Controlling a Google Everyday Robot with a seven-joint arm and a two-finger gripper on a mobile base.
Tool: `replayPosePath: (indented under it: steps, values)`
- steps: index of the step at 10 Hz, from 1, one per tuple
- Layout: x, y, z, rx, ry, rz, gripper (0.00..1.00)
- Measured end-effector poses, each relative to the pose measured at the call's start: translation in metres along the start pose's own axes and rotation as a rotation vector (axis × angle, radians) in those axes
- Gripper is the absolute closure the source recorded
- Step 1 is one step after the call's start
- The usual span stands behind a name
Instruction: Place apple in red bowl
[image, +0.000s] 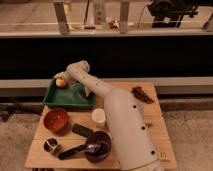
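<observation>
Just left of your claw (68, 81) the apple (60, 83) lies in the tray (75, 103), so you're lined up to grab it, whether it's closed I can't tell, red bowl (55, 120) well off toward us.

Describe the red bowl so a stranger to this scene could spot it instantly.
On the wooden table, look at the left side, just in front of the green rectangular tray, where the gripper is by the small yellow-orange apple. The round orange-red bowl sits there, empty and lighter than the dark maroon bowl holding a black-handled utensil.
</observation>
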Motion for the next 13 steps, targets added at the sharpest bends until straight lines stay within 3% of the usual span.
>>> replayPosePath:
  steps: [2,5,7,10,13]
  values:
    - [-0.003,-0.008,0.007,-0.004,0.013,-0.034,0.20]
    - [-0.002,-0.006,0.021,-0.035,0.069,-0.075,0.20]
    - [0.000,0.001,0.030,-0.054,0.095,-0.076,0.20]
    - [0.003,0.005,0.036,-0.054,0.111,-0.076,0.21]
    - [0.000,0.002,0.040,-0.049,0.113,-0.086,0.44]
